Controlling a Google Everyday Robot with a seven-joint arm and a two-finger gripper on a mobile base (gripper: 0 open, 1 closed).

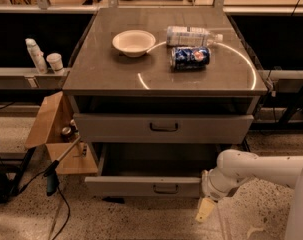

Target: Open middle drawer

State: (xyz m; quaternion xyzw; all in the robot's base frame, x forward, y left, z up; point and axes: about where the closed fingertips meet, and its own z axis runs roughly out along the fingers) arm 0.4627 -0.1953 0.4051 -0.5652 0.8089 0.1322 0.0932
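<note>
The middle drawer [141,186] is the lower visible grey drawer. It stands pulled well out from the cabinet, its dark inside showing, with a small dark bar handle [166,189] at the front's centre. My white arm comes in from the right, low to the floor. My gripper [205,210] hangs just off the right end of that drawer front, its yellowish tip pointing down at the floor. It holds nothing that I can see, and it is apart from the handle.
Above it sits a taller grey drawer [163,128], slightly out. The cabinet top carries a white bowl [133,42], a water bottle [191,35] and a blue can [190,57]. An open cardboard box [53,134] and cables lie at the left.
</note>
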